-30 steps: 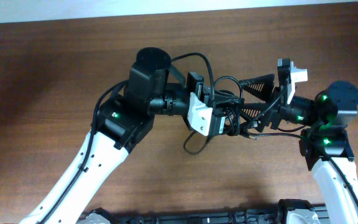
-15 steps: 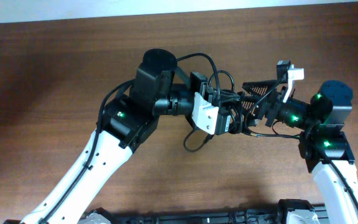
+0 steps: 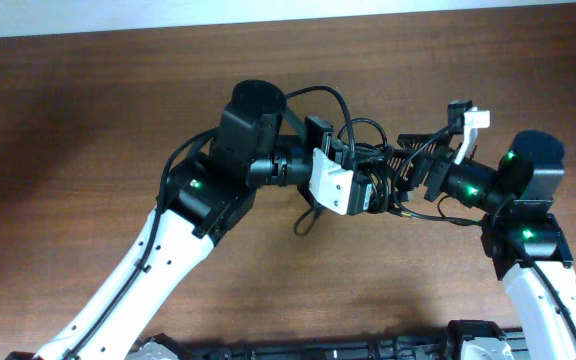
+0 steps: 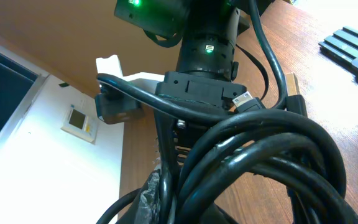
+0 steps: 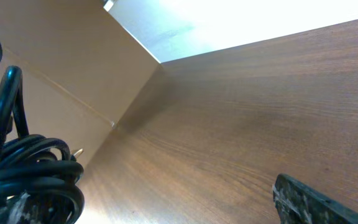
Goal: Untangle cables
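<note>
The cables (image 3: 368,160) form a knotted black bundle held off the table between the two arms. My left gripper (image 3: 366,188) is shut on the bundle. In the left wrist view the thick coils (image 4: 260,155) fill the lower frame beside one worn finger pad (image 4: 154,186), and a metal-tipped plug (image 4: 244,99) sticks out. One loop (image 3: 308,215) hangs below the left gripper. My right gripper (image 3: 400,162) is open, its left finger by the bundle's right end and nothing between its fingers. In the right wrist view the bundle (image 5: 30,171) is at the left edge and one finger (image 5: 309,202) is at the lower right.
The brown wooden table (image 3: 88,120) stretches under both arms. The right arm's own thin camera cable trails towards its base. A black rail (image 3: 368,350) runs along the front edge. A light wall (image 3: 268,10) borders the far side.
The right gripper has moved down and turned. The left gripper has barely moved, and the hanging loop has drawn in.
</note>
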Tool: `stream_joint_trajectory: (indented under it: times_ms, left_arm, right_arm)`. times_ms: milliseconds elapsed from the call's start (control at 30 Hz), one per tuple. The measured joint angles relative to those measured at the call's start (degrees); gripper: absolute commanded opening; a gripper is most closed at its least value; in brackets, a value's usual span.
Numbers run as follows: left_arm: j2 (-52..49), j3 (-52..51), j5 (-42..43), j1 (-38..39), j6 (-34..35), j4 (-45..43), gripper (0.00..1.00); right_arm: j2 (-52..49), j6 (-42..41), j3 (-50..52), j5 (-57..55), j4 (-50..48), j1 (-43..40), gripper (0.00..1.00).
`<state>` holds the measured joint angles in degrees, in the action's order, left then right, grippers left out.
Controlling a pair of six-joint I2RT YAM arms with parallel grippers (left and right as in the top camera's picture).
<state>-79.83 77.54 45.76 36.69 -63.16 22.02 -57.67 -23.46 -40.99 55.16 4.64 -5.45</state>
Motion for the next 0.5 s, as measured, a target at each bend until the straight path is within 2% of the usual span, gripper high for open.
stream_joint_trajectory:
  times_ms: [233,333,500]
  left_arm:
    - [1.1,-0.1,0.5,0.4,0.0,0.5,0.00]
    - [4.6,-0.1,4.7,1.6,0.0,0.6,0.00]
    - [8.7,-0.1,8.9,2.2,0.0,0.6,0.00]
  right_arm:
    - [0.1,-0.1,-0.1,-6.1,3.0,0.2,0.99]
    - [-1.8,-0.5,-0.1,-14.4,4.4,-0.5,0.99]
    - [-2.0,-0.7,-0.1,-18.8,4.4,-0.8,0.99]
